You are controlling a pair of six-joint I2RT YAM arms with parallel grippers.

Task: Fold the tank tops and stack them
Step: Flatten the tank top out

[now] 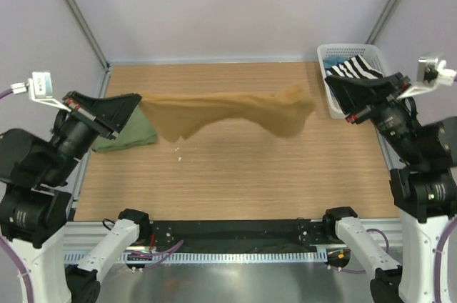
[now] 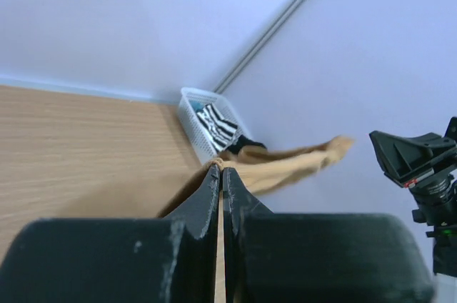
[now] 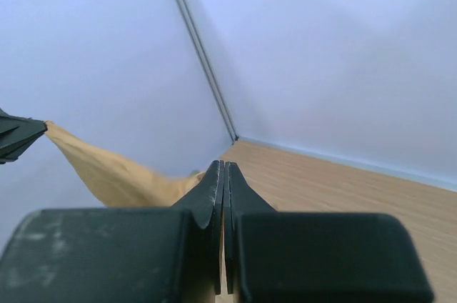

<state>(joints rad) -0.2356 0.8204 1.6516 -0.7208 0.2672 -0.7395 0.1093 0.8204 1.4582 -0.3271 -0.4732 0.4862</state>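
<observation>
The tan-brown tank top [image 1: 214,113] hangs stretched in the air over the middle of the table. My left gripper [image 1: 139,98] is shut on its left end, with cloth bunched at the fingertips [image 2: 221,169]. Its right end droops loose near my right gripper [image 1: 328,81], which is shut [image 3: 223,165]. In the left wrist view a small gap shows between that cloth end [image 2: 335,147] and the right gripper. The olive green tank top [image 1: 132,135] lies folded on the table at the left, partly under my left gripper.
A white basket [image 1: 330,53] stands at the back right corner. It holds a black-and-white striped garment [image 1: 357,68] and a black garment [image 2: 246,146]. The wooden table [image 1: 235,174] ends at the grey walls at the back and sides.
</observation>
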